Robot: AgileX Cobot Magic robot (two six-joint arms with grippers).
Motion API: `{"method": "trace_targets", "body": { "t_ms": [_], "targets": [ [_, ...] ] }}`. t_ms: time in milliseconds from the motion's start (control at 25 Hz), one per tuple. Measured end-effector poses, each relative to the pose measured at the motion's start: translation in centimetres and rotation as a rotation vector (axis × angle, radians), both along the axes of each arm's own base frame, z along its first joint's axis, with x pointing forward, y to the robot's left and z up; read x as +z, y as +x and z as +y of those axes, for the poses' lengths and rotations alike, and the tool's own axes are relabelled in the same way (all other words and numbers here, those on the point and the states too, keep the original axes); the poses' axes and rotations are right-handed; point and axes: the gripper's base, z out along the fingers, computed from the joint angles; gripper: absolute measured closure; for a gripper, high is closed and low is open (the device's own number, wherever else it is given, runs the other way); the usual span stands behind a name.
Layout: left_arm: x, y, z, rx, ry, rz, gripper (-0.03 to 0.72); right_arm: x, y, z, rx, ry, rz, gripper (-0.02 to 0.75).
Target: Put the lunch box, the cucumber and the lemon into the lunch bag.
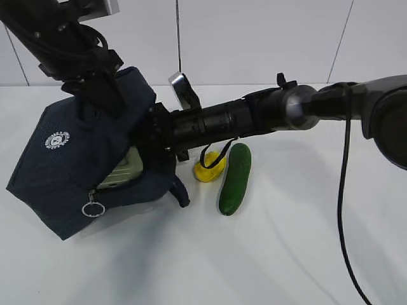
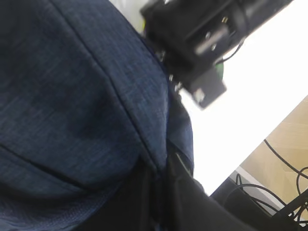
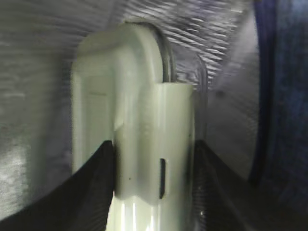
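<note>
The navy lunch bag [image 1: 57, 171] is tilted on the white table with its opening toward the right. My left gripper [image 1: 95, 89] is shut on the bag's top fabric, which fills the left half of the left wrist view [image 2: 72, 96]. My right gripper [image 3: 154, 159] is inside the bag, shut on the lunch box [image 3: 139, 96], with black fingers [image 3: 91, 183] on both sides of its pale green lid. A strip of the lunch box [image 1: 124, 170] shows in the opening. The lemon [image 1: 210, 168] and the cucumber [image 1: 235, 179] lie side by side on the table right of the bag.
The right arm [image 1: 254, 117] stretches across above the lemon, and its black cable [image 1: 343, 210] hangs over the table at the right. The zipper's silver ring pull [image 1: 93, 208] dangles at the bag's lower edge. The table's edge and floor cables [image 2: 284, 192] show in the left wrist view.
</note>
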Motion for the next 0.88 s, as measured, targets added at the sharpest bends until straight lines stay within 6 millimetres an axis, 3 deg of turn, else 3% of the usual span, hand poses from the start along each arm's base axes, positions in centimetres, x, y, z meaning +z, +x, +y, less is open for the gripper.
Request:
{"method": "trace_targets", "body": {
  "t_ms": [320, 880],
  "targets": [
    [0.0, 0.0, 0.0, -0.001, 0.000, 0.002, 0.670, -0.4, -0.6, 1.3, 0.007, -0.061, -0.031, 0.379],
    [-1.7, 0.8, -0.3, 0.003, 0.003, 0.030, 0.670, -1.4, -0.4, 1.0, -0.027, -0.175, -0.020, 0.379]
  ]
}}
